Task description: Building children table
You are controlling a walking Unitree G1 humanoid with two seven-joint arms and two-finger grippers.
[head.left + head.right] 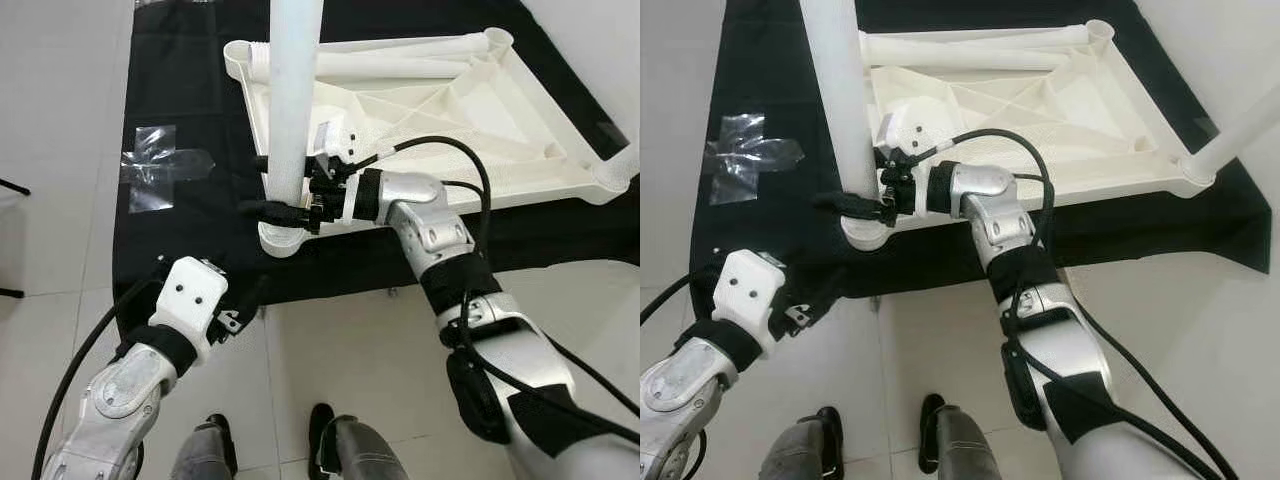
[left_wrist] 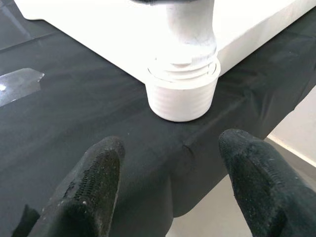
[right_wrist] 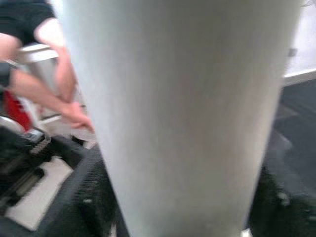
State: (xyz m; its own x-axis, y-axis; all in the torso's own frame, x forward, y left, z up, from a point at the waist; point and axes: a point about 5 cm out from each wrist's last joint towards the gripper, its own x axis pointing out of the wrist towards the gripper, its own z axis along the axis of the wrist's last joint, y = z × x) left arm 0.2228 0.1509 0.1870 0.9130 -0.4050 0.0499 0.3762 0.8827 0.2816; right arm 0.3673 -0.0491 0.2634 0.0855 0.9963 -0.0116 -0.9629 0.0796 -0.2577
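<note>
The white children's table [image 1: 540,190] lies upside down on a black cloth [image 1: 180,90]. A white table leg [image 1: 293,90] stands upright in the threaded socket [image 2: 182,94] at the table's near left corner. My right gripper [image 1: 262,185] is shut on this leg just above the socket, one black finger on each side [image 3: 84,197]. My left gripper [image 2: 173,182] hovers open at the cloth's front edge, a little short of the socket, with nothing between its fingers [image 2: 94,187]. A second leg [image 1: 1240,130] stands at the near right corner.
Loose white legs [image 1: 400,60] lie inside the upturned table along its far side. Clear tape [image 1: 155,165] is stuck to the cloth on the left. A person's arm [image 3: 59,94] appears in the right wrist view, behind the leg. Pale floor tiles [image 1: 350,350] surround the cloth.
</note>
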